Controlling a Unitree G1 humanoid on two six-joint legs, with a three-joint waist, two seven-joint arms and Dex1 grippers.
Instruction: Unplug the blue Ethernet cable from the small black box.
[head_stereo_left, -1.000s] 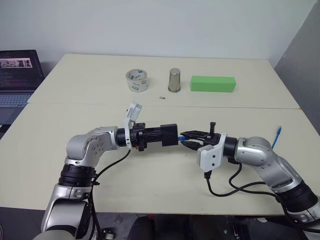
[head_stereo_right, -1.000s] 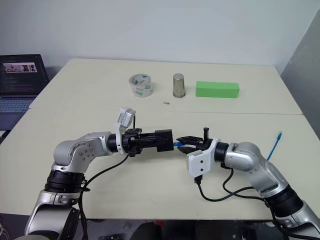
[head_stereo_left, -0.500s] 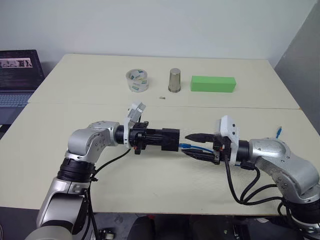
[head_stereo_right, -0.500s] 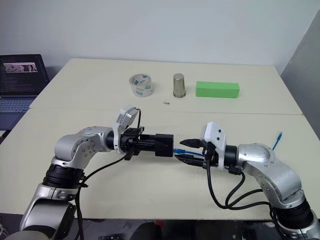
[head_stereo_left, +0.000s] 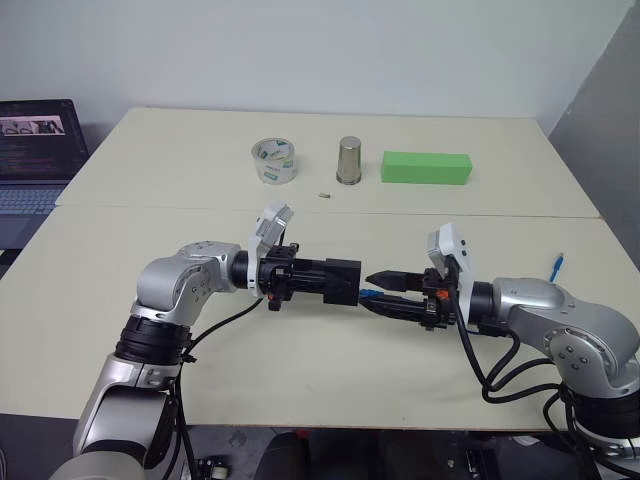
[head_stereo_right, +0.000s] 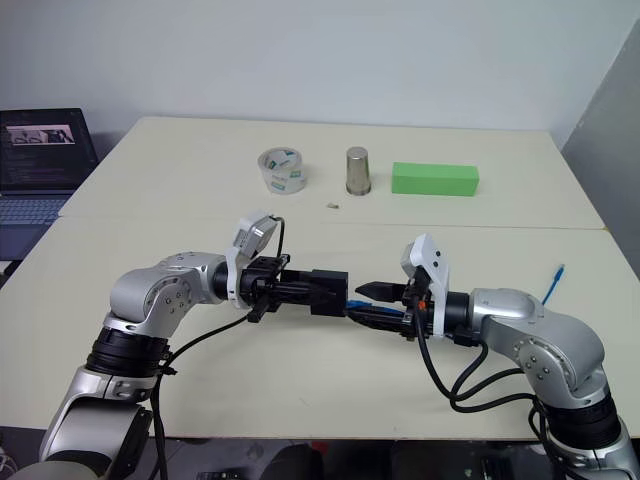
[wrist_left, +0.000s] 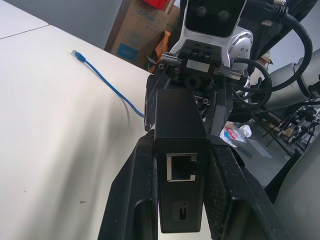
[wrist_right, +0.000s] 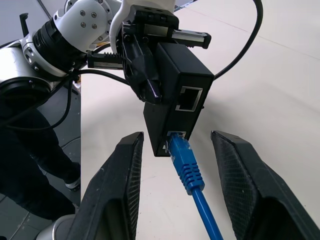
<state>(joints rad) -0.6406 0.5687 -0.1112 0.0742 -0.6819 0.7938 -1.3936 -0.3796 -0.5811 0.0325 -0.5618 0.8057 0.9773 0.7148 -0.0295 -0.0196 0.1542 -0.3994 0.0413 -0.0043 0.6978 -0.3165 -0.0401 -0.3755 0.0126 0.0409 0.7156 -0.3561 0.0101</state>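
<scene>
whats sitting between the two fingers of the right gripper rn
The plug end of the blue Ethernet cable, seated in the small black box that the left gripper holds. In the right wrist view the right gripper straddles it with open fingers, touching nothing.

Right jaws stand spread, gap clear on both sides of the thin bright-blue Ethernet cable (wrist_right: 189, 167) running between them. Dead ahead: small matte-black box (wrist_right: 176, 95) clamped in left jaws, blocking passage. Cream counter (head_stereo_left: 330, 370) below is bare.

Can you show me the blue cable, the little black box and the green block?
blue Ethernet cable (wrist_right: 186, 163): right wrist view, plug boot.
small black box (wrist_left: 175, 117): left wrist view, top face.
green block (head_stereo_left: 425, 167): left eye view, front face.
</scene>
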